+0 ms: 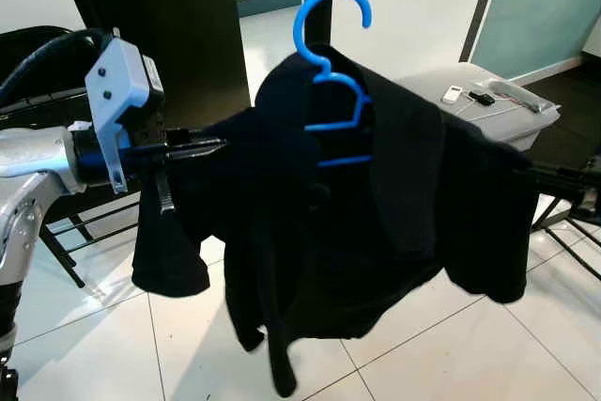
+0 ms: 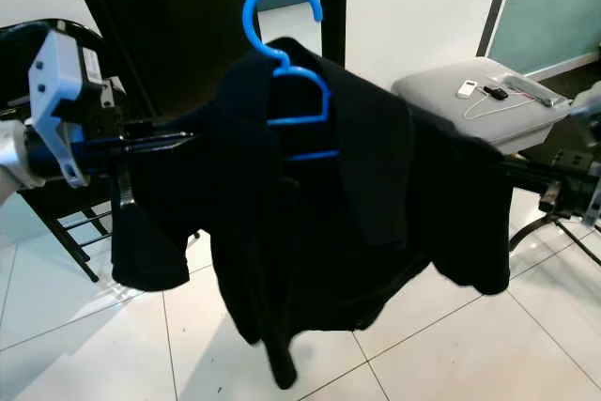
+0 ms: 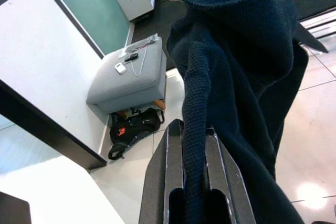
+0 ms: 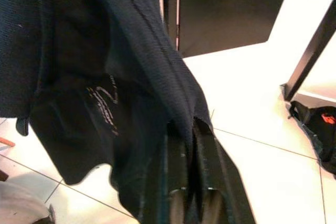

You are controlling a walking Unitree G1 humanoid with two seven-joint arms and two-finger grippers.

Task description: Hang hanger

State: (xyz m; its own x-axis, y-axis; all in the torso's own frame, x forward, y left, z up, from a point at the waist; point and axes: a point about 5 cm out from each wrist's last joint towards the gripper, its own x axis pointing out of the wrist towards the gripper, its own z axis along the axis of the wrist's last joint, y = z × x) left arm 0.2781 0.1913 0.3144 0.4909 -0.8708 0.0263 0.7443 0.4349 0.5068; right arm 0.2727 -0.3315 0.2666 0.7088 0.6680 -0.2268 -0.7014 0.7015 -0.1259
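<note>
White tiled floor (image 1: 451,354), white wall, dark door panel (image 1: 178,35) behind. A grey ottoman (image 1: 488,110) stood at the wall on the robot's right, with a small white remote (image 1: 453,94) and a dark cabled item on its top. A black bag (image 3: 131,129) with orange trim lay on the floor just beside the ottoman's base.

A black knit garment (image 1: 357,223) hung stretched between both arms, off the floor. A blue plastic hanger (image 1: 331,53) sat at its collar, hook upright above the neck, shoulders and lower bar partly under the cloth.

Left gripper (image 1: 192,148) was level at the garment's left edge; its fingers (image 3: 168,182) were pinched on a fold of the knit. Right gripper (image 4: 190,150) was at the garment's right edge, its fingers (image 4: 207,156) likewise clamped on a fold. One sleeve drooped below the left gripper.

A dark chair frame (image 1: 66,232) stood behind the left arm.
</note>
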